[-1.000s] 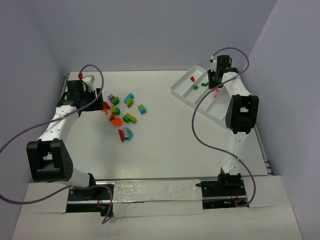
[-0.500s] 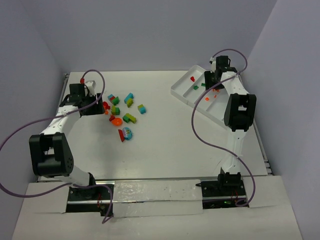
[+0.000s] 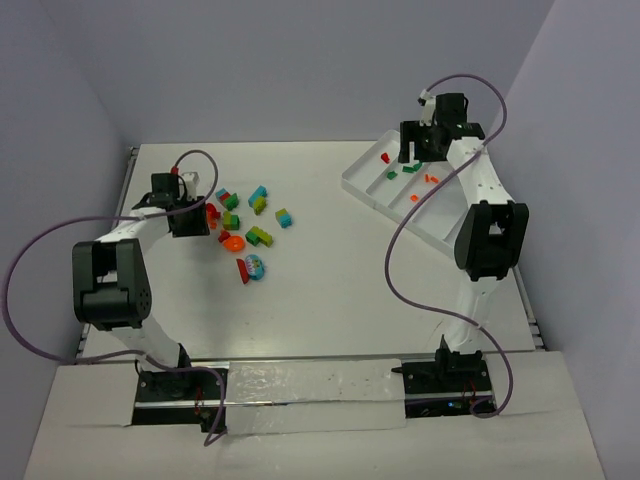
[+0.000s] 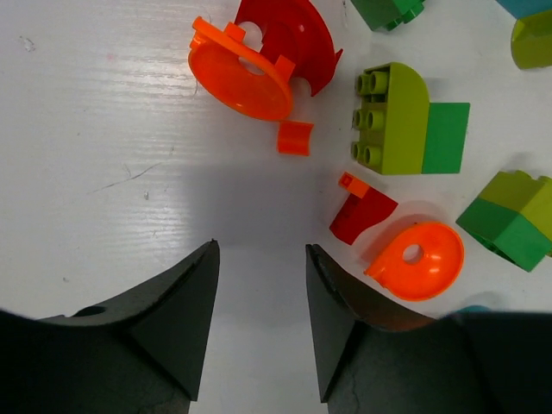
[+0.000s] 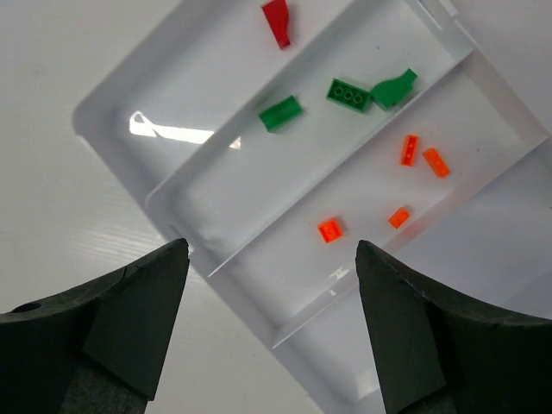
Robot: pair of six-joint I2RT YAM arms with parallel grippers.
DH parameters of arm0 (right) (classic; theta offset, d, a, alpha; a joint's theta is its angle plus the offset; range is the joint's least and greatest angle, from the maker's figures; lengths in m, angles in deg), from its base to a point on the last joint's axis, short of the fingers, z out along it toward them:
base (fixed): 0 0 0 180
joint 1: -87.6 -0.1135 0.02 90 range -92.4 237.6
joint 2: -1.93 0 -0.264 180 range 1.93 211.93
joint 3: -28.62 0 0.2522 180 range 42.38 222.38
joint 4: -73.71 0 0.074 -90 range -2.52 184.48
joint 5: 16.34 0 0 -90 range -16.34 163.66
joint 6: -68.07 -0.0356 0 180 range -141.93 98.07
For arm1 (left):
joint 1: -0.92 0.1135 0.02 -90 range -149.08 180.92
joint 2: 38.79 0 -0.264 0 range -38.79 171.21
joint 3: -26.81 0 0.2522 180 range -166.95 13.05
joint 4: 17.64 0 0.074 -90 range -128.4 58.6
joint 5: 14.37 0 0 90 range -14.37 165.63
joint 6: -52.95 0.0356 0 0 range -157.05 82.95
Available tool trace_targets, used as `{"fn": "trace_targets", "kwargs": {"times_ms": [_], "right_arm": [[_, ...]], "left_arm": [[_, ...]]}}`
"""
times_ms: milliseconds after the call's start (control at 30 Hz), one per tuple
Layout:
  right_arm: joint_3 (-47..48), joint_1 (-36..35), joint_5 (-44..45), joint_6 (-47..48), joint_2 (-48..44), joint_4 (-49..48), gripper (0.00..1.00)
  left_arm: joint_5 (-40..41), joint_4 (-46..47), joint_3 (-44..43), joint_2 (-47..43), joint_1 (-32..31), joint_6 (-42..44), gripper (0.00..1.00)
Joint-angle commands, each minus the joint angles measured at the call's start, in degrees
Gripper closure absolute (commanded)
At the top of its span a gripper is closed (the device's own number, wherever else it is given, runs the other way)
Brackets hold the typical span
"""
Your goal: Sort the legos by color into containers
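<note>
Left end effector [image 4: 260, 250]: moderately apart, empty.
Right end effector [image 5: 272, 246]: wide, empty, over white divided plastic tray [image 5: 198, 95].
Cut off: we lose the tray's right end off-frame.

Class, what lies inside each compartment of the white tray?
One red brick in the first, three green bricks in the second, four orange bricks in the third. The fingers hide part of the tray beyond that.
</note>
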Motion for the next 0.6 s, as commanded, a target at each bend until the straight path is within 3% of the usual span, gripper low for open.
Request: {"fn": "trace_targets", "kwargs": {"times_ms": [0, 333, 567], "right_arm": [[-1.4, -1.8, -2.9, -1.8, -4.4, 0.0, 0.14], [-1.5, -2.1, -3.2, -1.9, -5.5, 0.4, 0.14], [-1.8, -2.1, -3.4, -1.8, -5.8, 0.3, 0.14]], "left_arm": [[1.1, 4.6, -1.8, 2.8, -0.8, 0.5, 0.49], [2.0, 6.0, -5.9, 11.1, -4.0, -0.9, 0.45], [6.1, 4.8, -10.6, 16.1, -5.5, -1.0, 0.52]]}}
